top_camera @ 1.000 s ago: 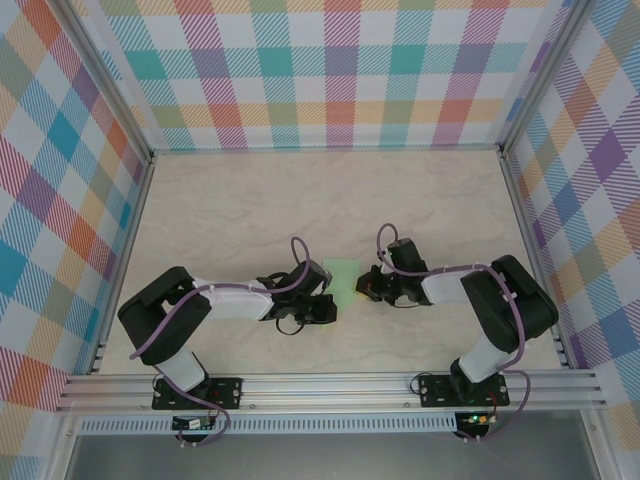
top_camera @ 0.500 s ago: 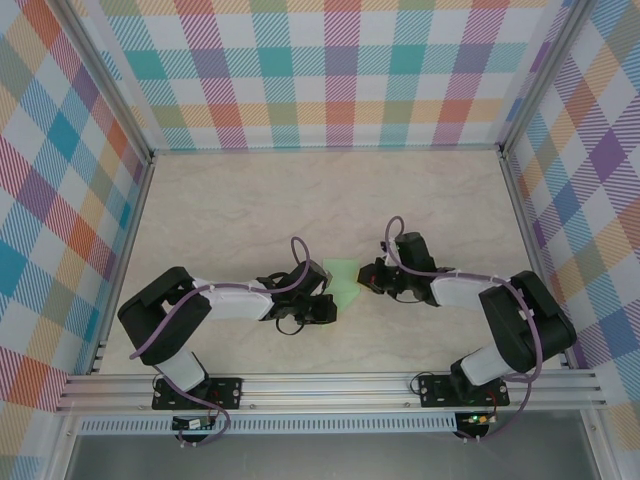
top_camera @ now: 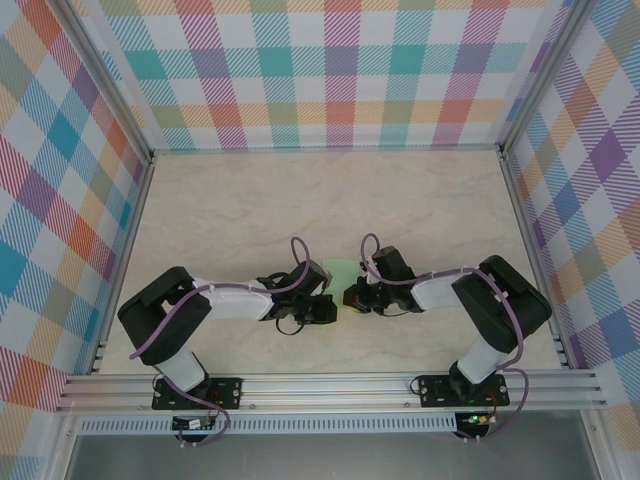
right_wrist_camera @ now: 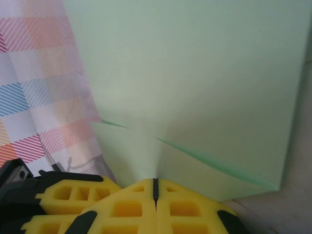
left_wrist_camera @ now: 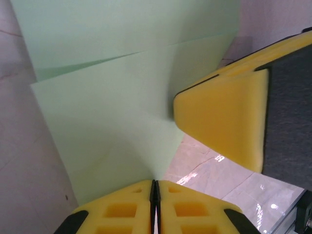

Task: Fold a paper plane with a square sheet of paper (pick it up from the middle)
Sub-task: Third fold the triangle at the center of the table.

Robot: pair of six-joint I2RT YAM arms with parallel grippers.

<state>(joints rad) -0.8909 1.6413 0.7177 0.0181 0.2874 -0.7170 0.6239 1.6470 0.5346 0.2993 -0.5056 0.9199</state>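
Since a second ago the right arm has swung out to the right and come back in, so the right tool [top_camera: 351, 297] now sits closer to the left tool [top_camera: 327, 304] than before. Less of the square sheet of paper [top_camera: 342, 269] shows from above.

That sheet is thin, pale mint green and no longer flat. In the left wrist view one layer lies over another, with a slanted edge across the upper part and faint creases fanning down toward the fingers. In the right wrist view a large smooth panel stands above a lower flap, and a sharp darker green fold line runs down to the right between them. From above, the sheet lies near the middle of the table [top_camera: 230, 210], just beyond both tools and between them.

The left tool is pinched closed on it, and the right tool presses and slides on it. The left tool's yellow fingers [left_wrist_camera: 122, 209] meet on a thin seam where the paper narrows in, and the right tool's fingers [right_wrist_camera: 126, 207] are shut with no paper between them. One of the right tool's yellow pads rests against the sheet in the left wrist view.

Around the pale marbled table stand plaid walls [top_camera: 340, 80].
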